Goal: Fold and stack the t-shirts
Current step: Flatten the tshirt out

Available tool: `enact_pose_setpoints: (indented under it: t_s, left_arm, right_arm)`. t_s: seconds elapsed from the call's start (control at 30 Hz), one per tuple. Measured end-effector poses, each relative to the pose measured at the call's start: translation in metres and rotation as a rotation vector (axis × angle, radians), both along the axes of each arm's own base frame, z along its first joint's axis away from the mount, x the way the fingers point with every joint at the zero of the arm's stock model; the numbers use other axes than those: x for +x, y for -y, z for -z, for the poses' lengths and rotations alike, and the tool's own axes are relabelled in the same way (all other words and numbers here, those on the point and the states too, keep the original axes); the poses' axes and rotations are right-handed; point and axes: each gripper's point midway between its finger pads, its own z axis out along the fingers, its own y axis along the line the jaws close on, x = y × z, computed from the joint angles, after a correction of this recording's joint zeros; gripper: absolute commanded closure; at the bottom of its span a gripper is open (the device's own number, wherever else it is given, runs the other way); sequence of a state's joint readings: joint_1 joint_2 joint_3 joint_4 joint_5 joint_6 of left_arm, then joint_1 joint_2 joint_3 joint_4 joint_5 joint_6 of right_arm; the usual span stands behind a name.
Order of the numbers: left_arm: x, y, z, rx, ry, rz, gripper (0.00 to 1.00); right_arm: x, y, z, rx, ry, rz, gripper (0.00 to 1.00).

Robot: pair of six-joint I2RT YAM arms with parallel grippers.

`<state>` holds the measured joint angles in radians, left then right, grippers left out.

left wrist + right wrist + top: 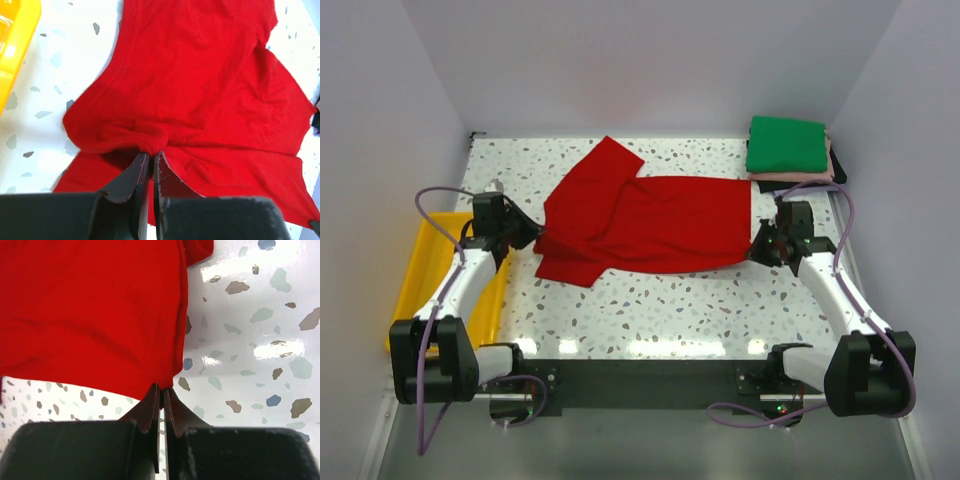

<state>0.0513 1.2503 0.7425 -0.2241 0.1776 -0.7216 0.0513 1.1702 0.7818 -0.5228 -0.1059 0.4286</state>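
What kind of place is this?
Probably a robot lab booth, not a home: plain white walls box in a speckled table, with left arm and right arm bolted on, holding a red t-shirt.

Red t-shirt (650, 225) lies partly folded, centre; folded green-topped stack (787, 145) sits at far-right corner.

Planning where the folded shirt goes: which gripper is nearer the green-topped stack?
Right. The right gripper pinches a corner of the red t-shirt just in front of the green-topped stack; the left gripper grips the shirt's opposite side, much farther away.
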Motion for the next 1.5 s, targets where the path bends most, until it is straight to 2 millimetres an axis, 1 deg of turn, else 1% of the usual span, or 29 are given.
enact_pose_setpoints:
  t_s: [0.1, 0.17, 0.2, 0.27, 0.33, 0.37, 0.43, 0.47, 0.5, 0.6, 0.63, 0.7, 0.83, 0.9, 1.0, 1.07, 1.1, 1.17, 1.2, 1.23, 1.33, 1.43, 1.47, 1.5]
  left_arm:
    - [-0.006, 0.0, -0.017, 0.003, 0.034, -0.001, 1.0]
    - [-0.011, -0.001, -0.035, 0.008, 0.065, -0.006, 1.0]
    - [-0.012, -0.001, -0.046, 0.011, 0.087, -0.008, 1.0]
    - [-0.014, -0.002, -0.076, 0.019, 0.144, -0.014, 1.0]
    - [-0.017, -0.003, -0.113, 0.025, 0.221, -0.02, 1.0]
    - [-0.019, -0.003, -0.13, 0.027, 0.254, -0.021, 1.0]
    - [-0.025, -0.003, -0.174, 0.031, 0.348, -0.025, 1.0]
    - [-0.03, -0.003, -0.197, 0.032, 0.398, -0.027, 1.0]
    - [-0.034, -0.003, -0.216, 0.033, 0.44, -0.028, 1.0]
    - [-0.057, -0.001, -0.277, 0.022, 0.574, -0.038, 1.0]
    - [-0.063, -0.001, -0.292, 0.019, 0.604, -0.039, 1.0]
    - [-0.079, 0.0, -0.33, 0.014, 0.684, -0.041, 1.0]
    - [-0.104, 0.002, -0.386, 0.006, 0.802, -0.043, 1.0]
    - [-0.111, 0.002, -0.407, 0.006, 0.85, -0.042, 1.0]
    - [-0.108, 0.002, -0.423, 0.006, 0.879, -0.042, 1.0]
    - [-0.095, 0.002, -0.426, 0.006, 0.873, -0.042, 1.0]
    - [-0.084, 0.001, -0.425, 0.006, 0.864, -0.042, 1.0]
    - [-0.057, 0.0, -0.421, 0.006, 0.844, -0.042, 1.0]
    - [-0.04, -0.001, -0.416, 0.005, 0.827, -0.041, 1.0]
    - [-0.026, -0.001, -0.412, 0.004, 0.815, -0.039, 1.0]
    - [0.032, -0.002, -0.391, -0.002, 0.766, -0.028, 1.0]
    - [0.098, -0.001, -0.366, -0.017, 0.709, -0.005, 1.0]
    - [0.125, -0.001, -0.359, -0.025, 0.698, 0.006, 1.0]
    - [0.144, -0.001, -0.359, -0.028, 0.706, 0.014, 1.0]
  right_arm:
    - [-0.001, -0.004, -0.004, 0.022, 0.003, -0.008, 1.0]
    - [0.0, -0.007, -0.016, 0.041, 0.019, -0.007, 1.0]
    - [0.002, -0.009, -0.026, 0.052, 0.039, -0.007, 1.0]
    - [0.009, -0.01, -0.051, 0.066, 0.089, -0.001, 1.0]
    - [0.018, -0.011, -0.086, 0.08, 0.167, 0.006, 1.0]
    - [0.022, -0.012, -0.107, 0.089, 0.211, 0.01, 1.0]
    - [0.027, -0.013, -0.15, 0.103, 0.31, 0.013, 1.0]
    - [0.026, -0.013, -0.171, 0.109, 0.348, 0.015, 1.0]
    - [0.025, -0.013, -0.193, 0.114, 0.396, 0.016, 1.0]
    - [0.016, -0.012, -0.242, 0.124, 0.494, 0.018, 1.0]
    - [0.011, -0.012, -0.257, 0.126, 0.522, 0.017, 1.0]
    - [-0.002, -0.01, -0.283, 0.126, 0.568, 0.018, 1.0]
    - [-0.022, -0.006, -0.323, 0.117, 0.64, 0.027, 1.0]
    - [-0.029, -0.005, -0.34, 0.114, 0.673, 0.033, 1.0]
    - [-0.031, -0.005, -0.355, 0.118, 0.706, 0.031, 1.0]
    - [-0.021, -0.006, -0.359, 0.125, 0.71, 0.029, 1.0]
    - [-0.014, -0.008, -0.358, 0.131, 0.705, 0.026, 1.0]
    - [0.008, -0.012, -0.352, 0.146, 0.683, 0.018, 1.0]
    - [0.023, -0.015, -0.348, 0.156, 0.671, 0.014, 1.0]
    - [0.041, -0.018, -0.343, 0.166, 0.657, 0.007, 1.0]
    - [0.096, -0.026, -0.321, 0.19, 0.609, -0.005, 1.0]
    - [0.162, -0.035, -0.288, 0.214, 0.547, -0.019, 1.0]
    - [0.182, -0.038, -0.28, 0.223, 0.536, -0.024, 1.0]
    - [0.201, -0.041, -0.275, 0.233, 0.533, -0.033, 1.0]
